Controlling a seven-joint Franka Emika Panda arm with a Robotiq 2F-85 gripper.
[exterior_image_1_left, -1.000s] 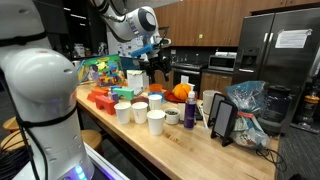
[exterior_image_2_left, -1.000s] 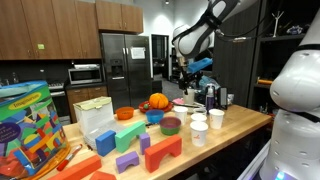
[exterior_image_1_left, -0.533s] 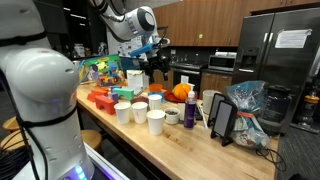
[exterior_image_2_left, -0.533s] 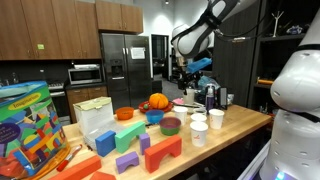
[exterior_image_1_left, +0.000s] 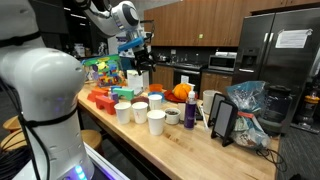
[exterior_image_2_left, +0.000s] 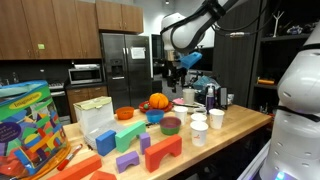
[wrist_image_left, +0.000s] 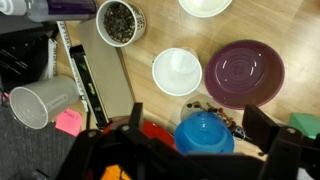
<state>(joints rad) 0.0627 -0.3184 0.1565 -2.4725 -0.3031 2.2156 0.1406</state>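
- Kitchen cabinets, a steel fridge (exterior_image_2_left: 125, 60) and a long wooden worktop (exterior_image_1_left: 195, 150) filled both exterior views.
- The gripper (exterior_image_1_left: 137, 55) hung well above the worktop, clear of everything on it.
- Its jaws stood wide and held nothing. The wrist view showed the two fingers (wrist_image_left: 262, 128) far apart with the worktop and a bowl among the things between them.
- A blue bowl (wrist_image_left: 205, 134) sat upright below the gripper, nearer to it than anything else and untouched. In an exterior view it stood about the middle of the worktop.
- A purple bowl (wrist_image_left: 244, 73) stood just beside the blue bowl, the two apparently not touching.
- A white cup (wrist_image_left: 178, 72) stood upright near both bowls.
- A dark-filled cup (wrist_image_left: 121, 22) stood farther off. Its contents were too small to name, perhaps grounds or seeds.
- A cup (wrist_image_left: 42, 102) stood upright next to a black stand (wrist_image_left: 90, 85).
- An orange pumpkin (exterior_image_2_left: 157, 101) sat behind the bowls, towards the worktop's far edge.
- Coloured blocks (exterior_image_2_left: 150, 150) lay along the near edge, and a toy box (exterior_image_2_left: 30, 120) stood at one end.
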